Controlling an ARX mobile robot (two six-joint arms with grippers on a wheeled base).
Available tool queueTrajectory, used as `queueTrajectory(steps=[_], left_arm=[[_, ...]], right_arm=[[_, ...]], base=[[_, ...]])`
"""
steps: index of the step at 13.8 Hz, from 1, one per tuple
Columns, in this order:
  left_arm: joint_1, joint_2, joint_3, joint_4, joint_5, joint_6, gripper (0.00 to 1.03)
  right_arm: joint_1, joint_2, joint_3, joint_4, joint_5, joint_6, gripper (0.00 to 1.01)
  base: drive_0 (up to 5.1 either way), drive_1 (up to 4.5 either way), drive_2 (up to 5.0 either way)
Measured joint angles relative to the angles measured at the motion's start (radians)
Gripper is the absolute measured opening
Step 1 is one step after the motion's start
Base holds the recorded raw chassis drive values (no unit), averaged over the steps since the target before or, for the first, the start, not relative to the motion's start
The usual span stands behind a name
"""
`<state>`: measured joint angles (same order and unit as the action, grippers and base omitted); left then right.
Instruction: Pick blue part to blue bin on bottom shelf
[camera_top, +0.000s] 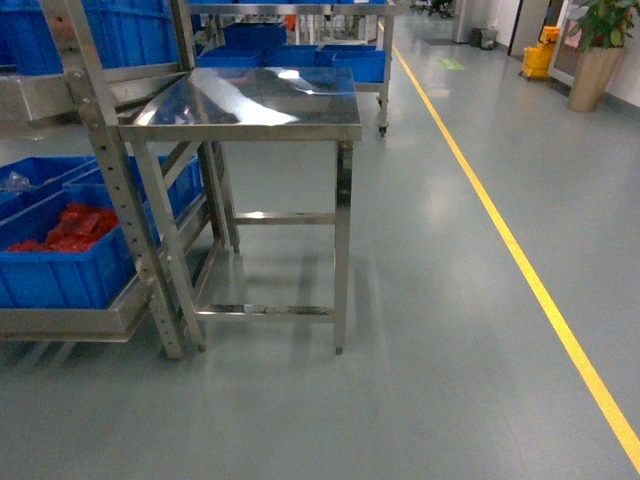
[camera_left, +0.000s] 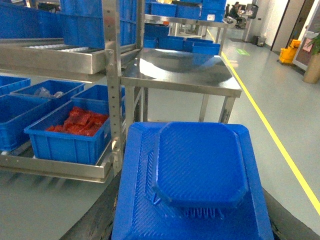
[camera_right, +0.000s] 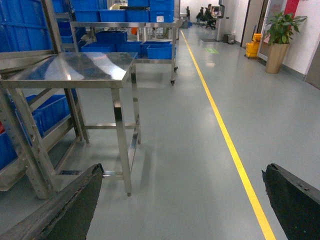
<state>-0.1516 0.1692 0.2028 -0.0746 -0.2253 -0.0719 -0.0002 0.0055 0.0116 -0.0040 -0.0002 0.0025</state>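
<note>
Left pincer (camera_left: 192, 220) grips the ribbed, chamfered blue part (camera_left: 200, 170); right pincer (camera_right: 182, 200) open, steel worktop (camera_right: 75, 70) at 10 o'clock.

Light: bright, even, from overhead.
Glare: white patches on steel table (camera_top: 250, 100) top; soft sheen on grey floor (camera_top: 450, 330).
Shadows: faint, under table legs.
Focus: left wrist view foreground blue part (camera_left: 197, 170) slightly soft; backgrounds hazy.

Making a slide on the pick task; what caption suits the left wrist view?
Left gripper holds the blue part in front of a steel table.
</note>
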Motion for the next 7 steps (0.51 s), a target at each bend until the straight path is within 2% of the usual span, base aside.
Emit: queueTrajectory(steps=[7], left_arm=[[0.0, 0.0, 0.0, 0.005, 0.0, 0.0, 0.43]], right_arm=[[0.0, 0.0, 0.0, -0.001, 0.0, 0.0, 0.98]], base=[[0.0, 4.28, -4.3]])
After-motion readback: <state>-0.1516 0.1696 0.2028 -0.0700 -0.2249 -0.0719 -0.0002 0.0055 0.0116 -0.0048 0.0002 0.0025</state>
